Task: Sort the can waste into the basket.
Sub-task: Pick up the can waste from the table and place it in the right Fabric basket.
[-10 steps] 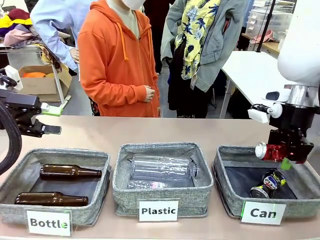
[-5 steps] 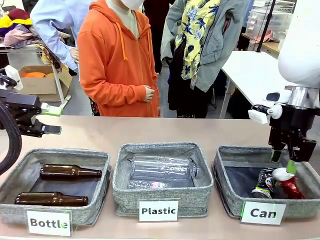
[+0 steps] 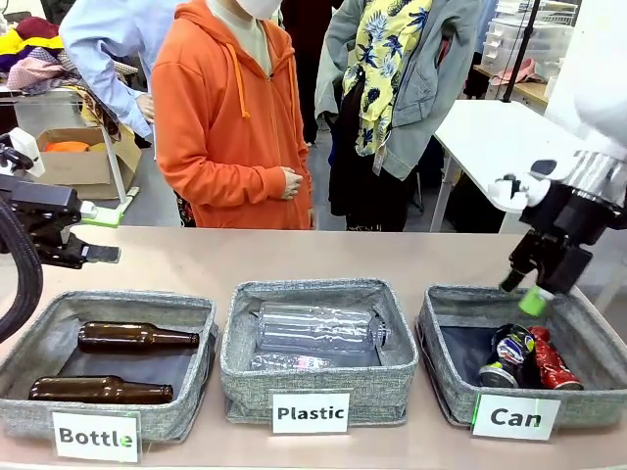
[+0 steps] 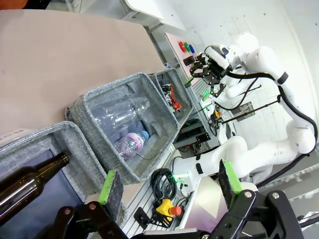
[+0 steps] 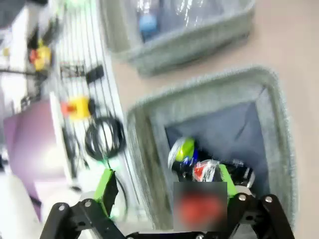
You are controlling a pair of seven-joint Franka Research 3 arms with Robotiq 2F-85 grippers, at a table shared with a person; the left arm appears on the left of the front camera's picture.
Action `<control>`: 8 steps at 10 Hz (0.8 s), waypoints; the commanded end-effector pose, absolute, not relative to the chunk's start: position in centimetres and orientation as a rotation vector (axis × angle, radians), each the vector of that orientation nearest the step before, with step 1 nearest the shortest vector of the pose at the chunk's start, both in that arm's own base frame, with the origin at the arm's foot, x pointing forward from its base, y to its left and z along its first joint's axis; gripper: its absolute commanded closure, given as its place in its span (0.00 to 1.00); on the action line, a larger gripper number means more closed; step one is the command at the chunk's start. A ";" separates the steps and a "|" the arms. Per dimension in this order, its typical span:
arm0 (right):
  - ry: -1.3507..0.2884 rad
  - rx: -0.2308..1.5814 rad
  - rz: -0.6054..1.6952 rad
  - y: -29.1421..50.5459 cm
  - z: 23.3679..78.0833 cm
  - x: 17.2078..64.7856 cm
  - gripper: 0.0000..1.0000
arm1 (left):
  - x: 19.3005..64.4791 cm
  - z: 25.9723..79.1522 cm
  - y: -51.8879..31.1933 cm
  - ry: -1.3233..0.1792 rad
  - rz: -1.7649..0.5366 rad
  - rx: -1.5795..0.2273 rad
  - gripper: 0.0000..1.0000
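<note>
Grey fabric basket labelled "Can" [image 3: 446,377] held 2 cans, the black printed drink can [image 3: 509,354] and the crushed red can [image 3: 552,361], directly beneath the right gripper [image 3: 524,291], which hung wide and empty above them, so the sorting looked complete.

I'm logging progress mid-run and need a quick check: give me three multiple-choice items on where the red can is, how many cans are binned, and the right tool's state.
1. Where is the crushed red can?
A. in the basket labelled Can
B. on the table
C. in the Plastic bin

2. How many cans lie in the Can basket?
A. none
B. one
C. two

3. What is the right tool doing?
A. clamped on a can
B. open and empty above the basket
C. resting on the table

Answers: 1 A, the red can lies inside beside the black can. 2 C, both cans lie on the dark lining. 3 B, its green pads stand apart with nothing between them.
</note>
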State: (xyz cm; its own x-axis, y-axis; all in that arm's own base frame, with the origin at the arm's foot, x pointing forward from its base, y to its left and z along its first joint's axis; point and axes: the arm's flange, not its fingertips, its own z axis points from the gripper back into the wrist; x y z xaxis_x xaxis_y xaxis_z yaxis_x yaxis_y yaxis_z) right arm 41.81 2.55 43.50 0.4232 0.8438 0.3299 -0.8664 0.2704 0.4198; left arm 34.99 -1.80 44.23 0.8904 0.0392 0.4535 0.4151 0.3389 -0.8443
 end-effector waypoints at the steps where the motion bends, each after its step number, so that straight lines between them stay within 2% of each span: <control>1: -0.338 0.774 0.852 2.6 44.9 42.0 0.00 | 35.0 44.4 -1.9 -0.442 -0.246 -1.223 0.00; 2: -0.439 1.000 0.676 2.7 45.8 42.2 0.00 | 35.0 44.4 -1.9 -0.442 -0.246 -1.223 0.00; 3: -0.454 1.182 0.469 2.7 46.3 42.6 0.00 | 35.0 44.4 -1.9 -0.442 -0.246 -1.223 0.00; 5: -0.355 1.313 0.246 2.4 46.3 43.5 0.00 | 35.0 44.4 -1.9 -0.442 -0.246 -1.223 0.00; 8: -0.282 1.343 0.190 2.3 45.8 44.5 0.00 | 35.0 44.4 -1.9 -0.442 -0.246 -1.223 0.00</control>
